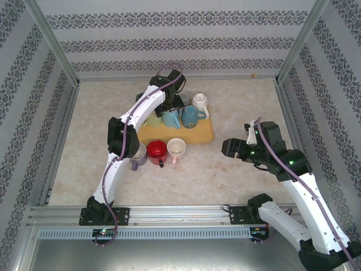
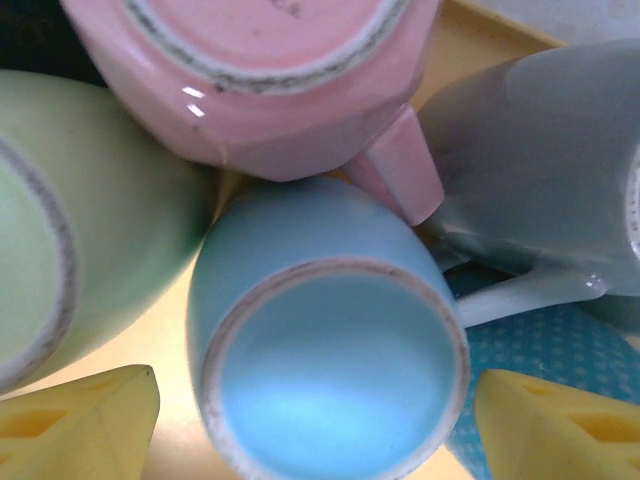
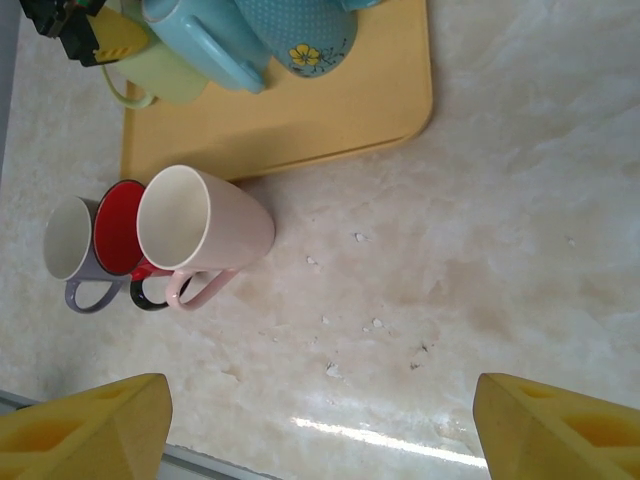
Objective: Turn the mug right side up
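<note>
A light blue mug (image 2: 335, 370) stands upside down on the yellow tray (image 2: 480, 40), its flat base facing my left wrist camera. My left gripper (image 2: 320, 420) is open, and its yellow fingertips (image 2: 85, 420) stand on either side of this mug, close to its walls. From above, the left gripper (image 1: 169, 106) hangs over the cluster of mugs on the tray (image 1: 200, 135), at the light blue mug (image 1: 171, 118). My right gripper (image 1: 229, 148) hovers open over bare table right of the tray, with nothing between its fingers (image 3: 560, 425).
Crowding the blue mug are upside-down pink (image 2: 270, 70), green (image 2: 60, 220), grey (image 2: 540, 170) and blue dotted (image 2: 545, 350) mugs. Three upright mugs stand in front of the tray: grey (image 1: 138, 153), red (image 1: 157, 151), pale pink (image 1: 176, 148). A white mug (image 1: 200, 101) sits at the tray's back.
</note>
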`<state>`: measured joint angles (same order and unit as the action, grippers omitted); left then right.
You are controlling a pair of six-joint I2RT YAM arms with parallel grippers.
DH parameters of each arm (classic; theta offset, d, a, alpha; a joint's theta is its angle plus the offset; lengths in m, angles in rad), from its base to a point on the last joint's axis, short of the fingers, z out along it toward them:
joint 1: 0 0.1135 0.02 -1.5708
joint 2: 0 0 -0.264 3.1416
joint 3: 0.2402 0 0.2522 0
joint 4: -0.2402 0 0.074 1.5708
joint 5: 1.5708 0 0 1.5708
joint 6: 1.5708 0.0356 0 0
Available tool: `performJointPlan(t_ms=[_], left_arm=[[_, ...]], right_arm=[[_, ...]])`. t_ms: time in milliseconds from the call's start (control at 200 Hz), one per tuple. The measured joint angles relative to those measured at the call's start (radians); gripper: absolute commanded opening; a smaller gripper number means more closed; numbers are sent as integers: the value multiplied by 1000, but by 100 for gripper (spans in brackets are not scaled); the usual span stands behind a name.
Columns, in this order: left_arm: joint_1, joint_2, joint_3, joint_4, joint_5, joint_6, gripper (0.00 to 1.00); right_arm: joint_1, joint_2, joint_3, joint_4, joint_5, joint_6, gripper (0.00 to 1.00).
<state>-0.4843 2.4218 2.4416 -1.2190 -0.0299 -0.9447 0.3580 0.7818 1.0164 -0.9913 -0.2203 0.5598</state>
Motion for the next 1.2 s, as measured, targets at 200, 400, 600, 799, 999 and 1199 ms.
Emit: performJointPlan(t_ms=[200, 400, 600, 799, 999, 1199], left_arm=[[2, 13, 11, 19, 7, -6, 82], [3, 35, 43, 2, 3, -29, 81], [4, 38, 46, -1, 3, -33, 81], [5, 44, 57, -8, 3, -41, 82], [5, 47, 60, -26, -6, -51, 74], [5, 48, 61, -31, -4, -64, 69]], right_arm=[[0, 1, -5, 1, -6, 11, 79], [0, 13, -12, 10, -9, 11, 79], [0, 27, -12, 16, -10, 11, 79], [0, 53, -18, 32, -17, 11, 79], [0, 61, -18, 43, -17, 10, 79], [0, 61, -19, 45, -17, 10, 79]])
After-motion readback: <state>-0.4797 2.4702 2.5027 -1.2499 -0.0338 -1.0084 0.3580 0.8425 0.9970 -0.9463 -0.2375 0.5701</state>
